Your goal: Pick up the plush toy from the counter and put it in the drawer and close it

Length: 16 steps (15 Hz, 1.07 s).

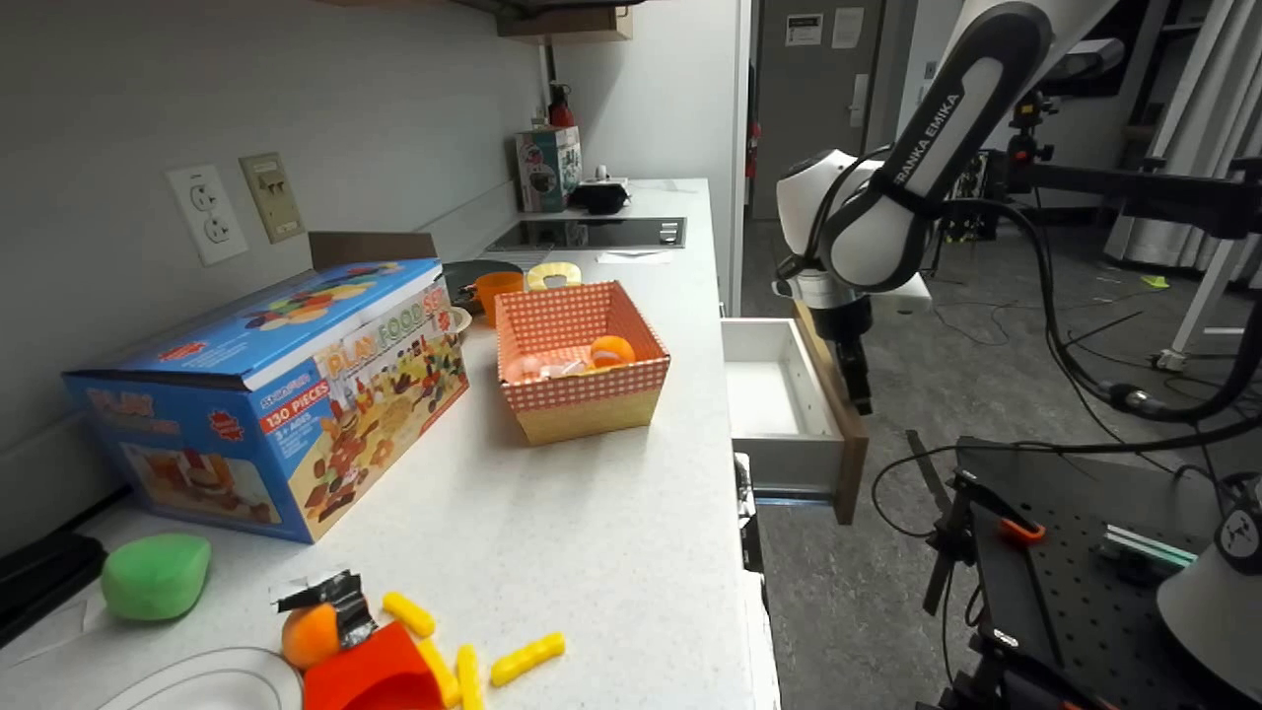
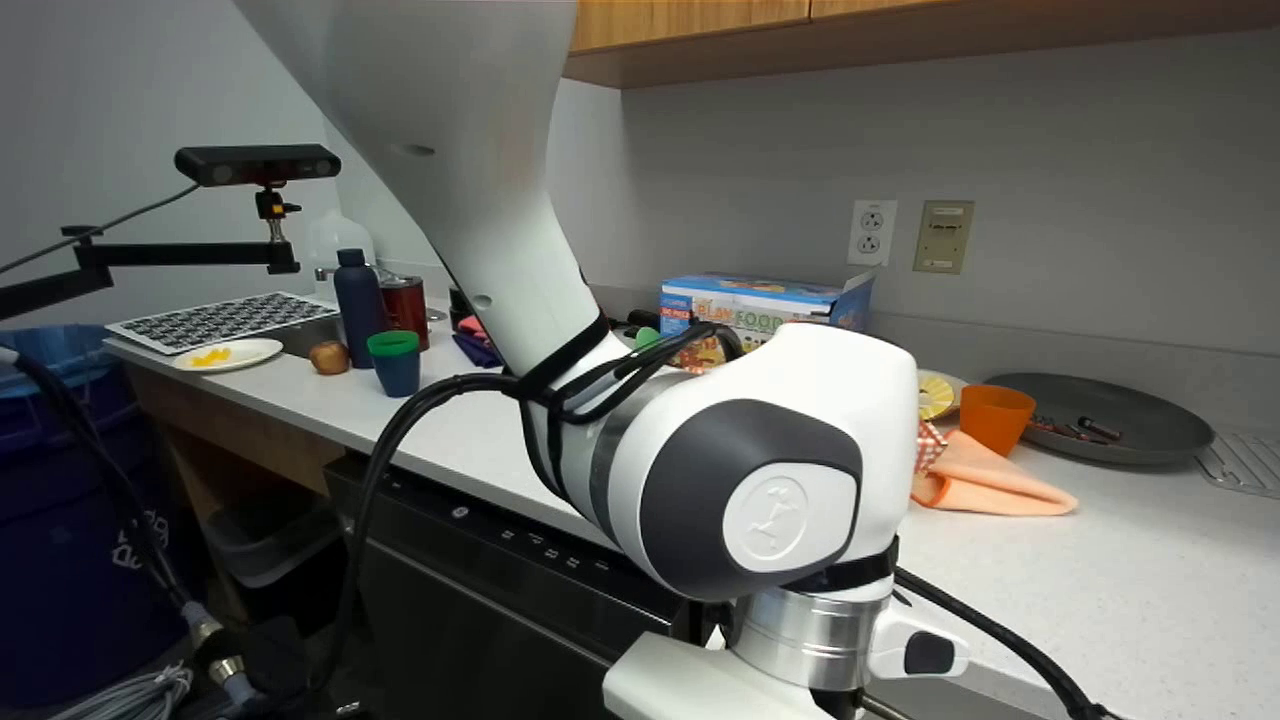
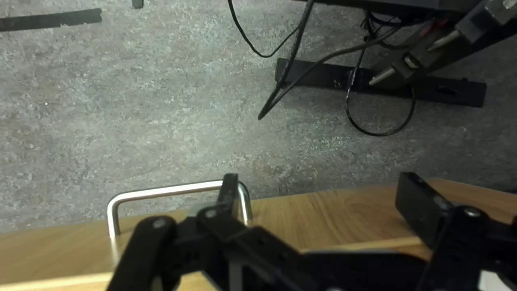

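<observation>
The white counter (image 1: pixel 611 552) runs away from the camera in an exterior view and also shows in an exterior view (image 2: pixel 1130 580). The drawer (image 1: pixel 850 473) stands pulled out below its edge. The visible part of its white inside holds nothing. My gripper (image 1: pixel 858 394) points down at the outer side of the wooden front. In the wrist view, my gripper (image 3: pixel 317 190) is open, with its fingers wide apart and nothing between them. Its left finger overlaps the right end of the metal handle (image 3: pixel 169 190) on the drawer front (image 3: pixel 323 218); contact cannot be told. The plush toy is hidden or out of view.
A red-checked basket (image 1: pixel 582 404) with an orange round item stands on the counter. A play food box (image 1: pixel 286 394), a green ball (image 1: pixel 156 577) and yellow pieces (image 1: pixel 527 659) lie nearer. A black cart (image 1: pixel 1075 552) and loose cables (image 3: pixel 299 81) are on the floor side.
</observation>
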Available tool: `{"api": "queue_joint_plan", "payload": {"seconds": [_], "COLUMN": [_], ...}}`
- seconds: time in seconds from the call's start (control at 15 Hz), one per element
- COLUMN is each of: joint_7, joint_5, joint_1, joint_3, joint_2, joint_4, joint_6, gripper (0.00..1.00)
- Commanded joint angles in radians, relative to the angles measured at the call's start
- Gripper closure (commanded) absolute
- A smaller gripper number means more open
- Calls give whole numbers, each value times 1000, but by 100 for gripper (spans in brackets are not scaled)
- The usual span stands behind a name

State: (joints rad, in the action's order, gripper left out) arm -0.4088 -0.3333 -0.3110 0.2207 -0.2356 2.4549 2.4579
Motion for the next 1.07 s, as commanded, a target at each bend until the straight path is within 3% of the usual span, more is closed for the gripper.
{"api": "queue_joint_plan", "payload": {"seconds": [0.0, 0.53, 1.0], "joint_7": [-81, -188, -148], "joint_5": [108, 286, 301], "joint_1": [3, 2, 17], "joint_3": [-45, -125, -143], "joint_2": [-27, -66, -104], "joint_4": [-43, -143, -224], "joint_6": [25, 21, 46], "gripper": [0, 0, 0]}}
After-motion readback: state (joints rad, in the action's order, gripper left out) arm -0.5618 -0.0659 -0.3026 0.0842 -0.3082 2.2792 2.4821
